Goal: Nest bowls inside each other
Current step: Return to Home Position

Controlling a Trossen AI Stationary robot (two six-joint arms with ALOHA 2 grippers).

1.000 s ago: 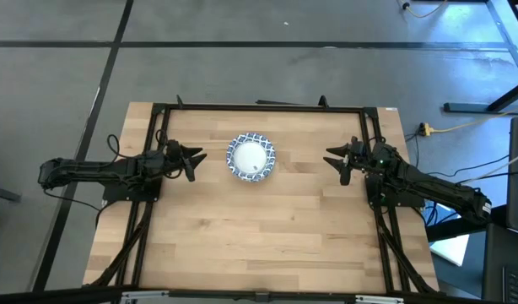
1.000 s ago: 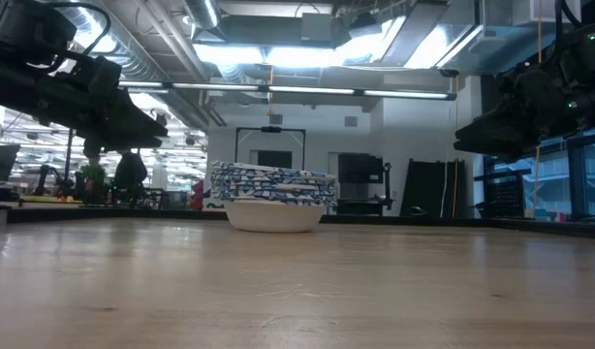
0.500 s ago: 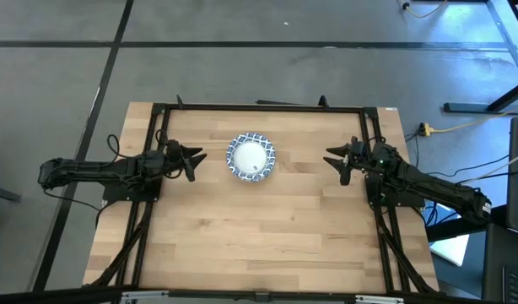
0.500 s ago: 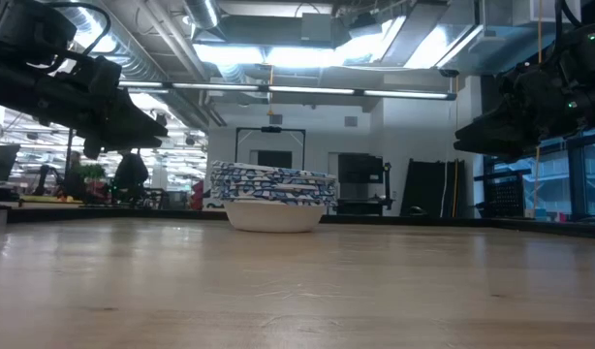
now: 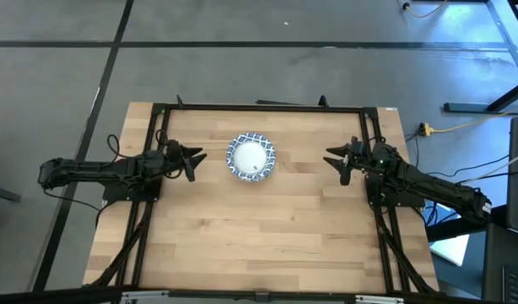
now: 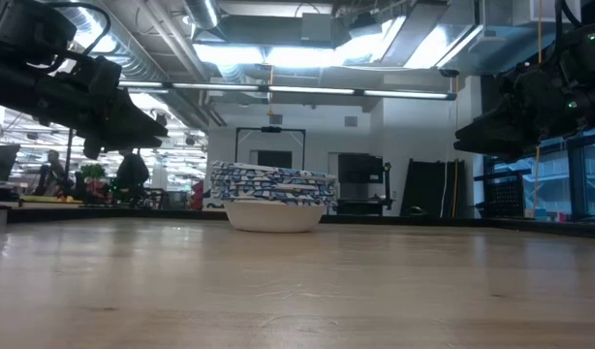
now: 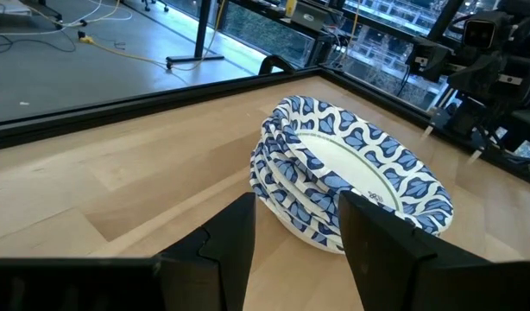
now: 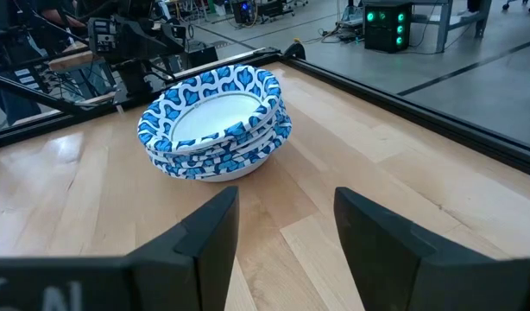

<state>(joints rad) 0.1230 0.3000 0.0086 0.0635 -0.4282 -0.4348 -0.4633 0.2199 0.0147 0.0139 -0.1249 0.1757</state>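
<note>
Several blue-and-white rimmed bowls (image 5: 251, 157) stand nested in one stack on the wooden table, a little toward its far edge; the bottom bowl rests on its base (image 6: 274, 220). The stack also shows in the left wrist view (image 7: 347, 177) and the right wrist view (image 8: 215, 121). My left gripper (image 5: 200, 158) is open and empty, left of the stack and above the table. My right gripper (image 5: 330, 158) is open and empty, right of the stack.
A black frame (image 5: 259, 107) runs along the table's far, left and right edges. Bare wood (image 5: 259, 228) lies between the stack and the near edge. People and equipment show in the room beyond the table (image 6: 94, 179).
</note>
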